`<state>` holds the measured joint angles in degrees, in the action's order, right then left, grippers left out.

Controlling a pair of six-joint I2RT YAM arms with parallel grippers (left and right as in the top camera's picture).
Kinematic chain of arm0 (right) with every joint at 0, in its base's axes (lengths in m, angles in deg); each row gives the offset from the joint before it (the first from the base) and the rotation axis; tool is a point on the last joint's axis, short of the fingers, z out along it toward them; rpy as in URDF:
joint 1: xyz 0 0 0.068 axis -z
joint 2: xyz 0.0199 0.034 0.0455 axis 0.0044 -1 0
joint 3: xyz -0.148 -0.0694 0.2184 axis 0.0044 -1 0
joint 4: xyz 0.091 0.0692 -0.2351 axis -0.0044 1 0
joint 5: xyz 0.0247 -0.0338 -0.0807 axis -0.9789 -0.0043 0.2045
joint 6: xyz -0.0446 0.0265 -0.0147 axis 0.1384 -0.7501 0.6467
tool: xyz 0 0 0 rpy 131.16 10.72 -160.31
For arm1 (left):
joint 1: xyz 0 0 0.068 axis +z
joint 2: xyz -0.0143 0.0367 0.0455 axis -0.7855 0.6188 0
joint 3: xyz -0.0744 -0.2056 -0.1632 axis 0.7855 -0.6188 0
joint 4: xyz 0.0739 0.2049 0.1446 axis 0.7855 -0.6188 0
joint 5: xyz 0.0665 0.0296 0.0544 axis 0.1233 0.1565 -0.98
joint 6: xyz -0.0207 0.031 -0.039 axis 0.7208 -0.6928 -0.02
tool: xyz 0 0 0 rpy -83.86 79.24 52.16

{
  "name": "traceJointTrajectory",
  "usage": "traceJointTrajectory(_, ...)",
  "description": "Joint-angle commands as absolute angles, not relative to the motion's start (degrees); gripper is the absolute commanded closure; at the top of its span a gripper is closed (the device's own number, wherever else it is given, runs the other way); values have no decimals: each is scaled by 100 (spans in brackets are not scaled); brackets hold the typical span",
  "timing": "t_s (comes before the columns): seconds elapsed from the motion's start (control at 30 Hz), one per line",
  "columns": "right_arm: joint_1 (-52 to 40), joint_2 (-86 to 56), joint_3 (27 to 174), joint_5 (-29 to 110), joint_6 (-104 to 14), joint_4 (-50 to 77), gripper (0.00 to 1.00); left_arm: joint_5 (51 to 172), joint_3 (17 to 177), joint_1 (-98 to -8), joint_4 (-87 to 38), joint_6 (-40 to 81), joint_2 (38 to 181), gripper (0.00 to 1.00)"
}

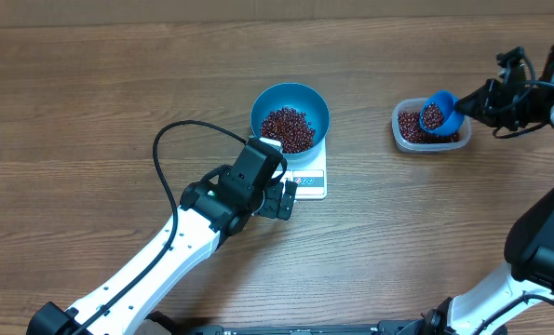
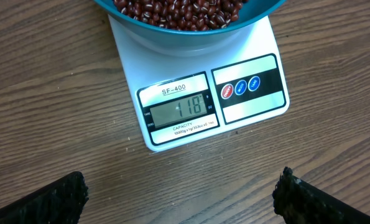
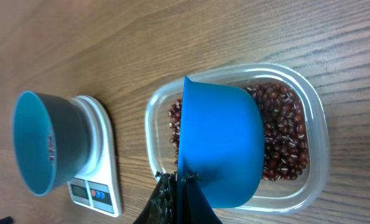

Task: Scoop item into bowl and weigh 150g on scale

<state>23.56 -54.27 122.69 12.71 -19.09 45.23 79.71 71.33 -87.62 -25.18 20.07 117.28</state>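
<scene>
The left wrist view alone shows the display (image 2: 178, 111) of the small white square scale (image 2: 203, 93) reading 118. The right wrist view shows only the back of the small blue plastic scoop (image 3: 222, 143); overhead shows it loaded with small dark red-brown beans (image 1: 288, 128).

The left arm reaches diagonally across the wooden counter (image 1: 90, 84), with the left tool (image 1: 284, 197) spread wide and empty just before the scale. The right tool (image 1: 472, 104) is clamped on the scoop's handle over the clear plastic tub (image 1: 399, 138).

One round deep blue bowl (image 1: 263, 104) of beans sits on the one scale. There is one tub, one scoop and two arms.
</scene>
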Motion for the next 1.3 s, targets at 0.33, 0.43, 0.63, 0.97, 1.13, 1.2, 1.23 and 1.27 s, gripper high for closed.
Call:
traceJointTrajectory(0.33,2212,-5180,12920,-915,-1439,4735,96,7934,7068,-8741,-2518,1915,11695,0)
traceJointTrajectory(0.43,1943,-5180,12925,-1169,-1442,4614,96,7934,7068,-8741,-2518,1915,11695,0)
traceJointTrajectory(0.63,1198,-5180,12925,-1140,-1439,4217,96,7934,7068,-8741,-2518,1915,11695,0)
traceJointTrajectory(0.97,-171,-5176,13018,130,-1367,3508,96,7934,7068,-8741,-2518,1915,11695,0)
traceJointTrajectory(1.13,-852,-5176,13423,1207,-928,3578,96,7934,7068,-8741,-2518,1915,11695,0)
traceJointTrajectory(1.2,-1102,-5176,13648,1646,-762,3655,96,7934,7068,-8741,-2516,1915,11695,0)
traceJointTrajectory(1.23,-1215,-5176,13744,1843,-655,3690,97,7934,7068,-8741,-2518,1915,11695,1)
traceJointTrajectory(1.27,-1329,-5174,13836,2033,-539,3738,96,7934,7068,-8741,-2518,1915,11695,0)
